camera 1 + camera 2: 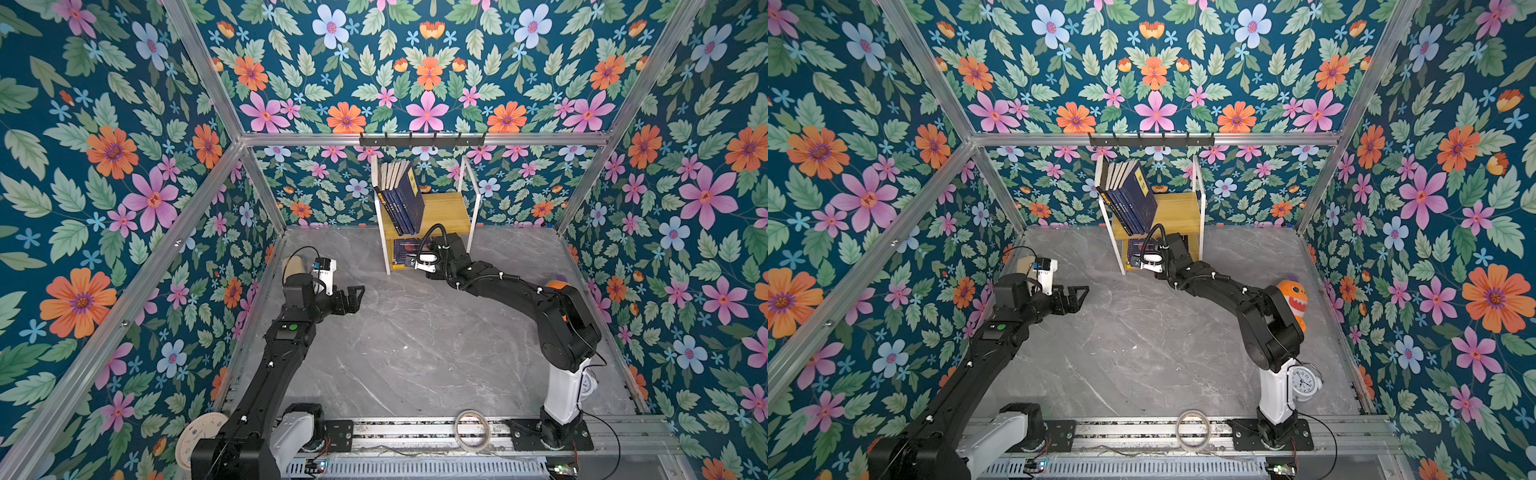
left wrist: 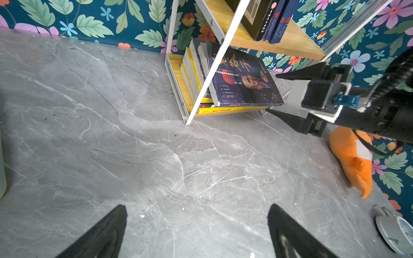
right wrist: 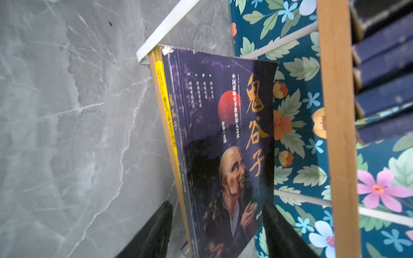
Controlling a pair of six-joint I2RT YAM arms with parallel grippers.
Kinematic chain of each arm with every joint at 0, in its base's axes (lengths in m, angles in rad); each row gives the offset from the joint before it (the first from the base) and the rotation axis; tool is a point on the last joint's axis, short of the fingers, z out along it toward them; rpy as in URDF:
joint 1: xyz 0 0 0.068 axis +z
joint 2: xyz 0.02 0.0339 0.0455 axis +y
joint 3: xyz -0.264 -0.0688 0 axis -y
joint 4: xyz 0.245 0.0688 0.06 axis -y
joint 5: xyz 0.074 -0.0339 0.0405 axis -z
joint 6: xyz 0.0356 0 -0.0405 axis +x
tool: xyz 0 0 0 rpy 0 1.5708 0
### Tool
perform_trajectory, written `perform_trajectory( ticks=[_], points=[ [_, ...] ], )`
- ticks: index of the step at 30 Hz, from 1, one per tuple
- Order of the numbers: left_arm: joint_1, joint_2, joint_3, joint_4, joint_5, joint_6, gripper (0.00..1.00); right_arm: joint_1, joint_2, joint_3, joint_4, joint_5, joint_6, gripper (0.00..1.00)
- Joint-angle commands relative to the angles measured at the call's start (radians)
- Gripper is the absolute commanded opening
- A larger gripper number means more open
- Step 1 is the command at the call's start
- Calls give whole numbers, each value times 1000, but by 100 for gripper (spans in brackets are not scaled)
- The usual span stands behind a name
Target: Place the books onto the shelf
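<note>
The grey marble-patterned bench [image 1: 415,340] carries the two-tier shelf of light wooden boards and thin white frame [image 1: 448,212] at the upper centre of a top view. The glossy dark old-man portrait paperback [image 3: 223,134] leans in the lower tier. The right tool [image 2: 272,93] stands half-wide around its edge and seems to be letting go. Next it should retreat straight, without dragging the book. The left tool [image 1: 353,297] is wide and empty.

Books [image 1: 401,199] on both shelf [image 1: 448,211] tiers
</note>
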Motion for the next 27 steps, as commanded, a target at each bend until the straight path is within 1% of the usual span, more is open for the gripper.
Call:
perform_trajectory(
  ticks=[1,5,7,10,13,22,27],
  points=[
    [0,-2,6,21,4,3,100,-16,-52,-16,-123,-59,192,64],
    [-1,-1,5,24,6,3,100,-51,-118,-70,-158,-77,421,64],
    [-1,-2,6,24,5,2,100,-69,-140,-100,-162,-88,510,64],
    [-1,-1,3,23,2,3,100,-107,-147,-135,-157,-120,623,64],
    [-1,0,0,30,5,2,100,-142,-136,-148,-134,-125,703,64],
    [3,-8,-1,27,9,-3,100,-186,-54,-134,-25,-120,811,61],
    [2,-5,-2,25,-2,6,100,-187,-10,-106,17,-118,828,57]
  ],
)
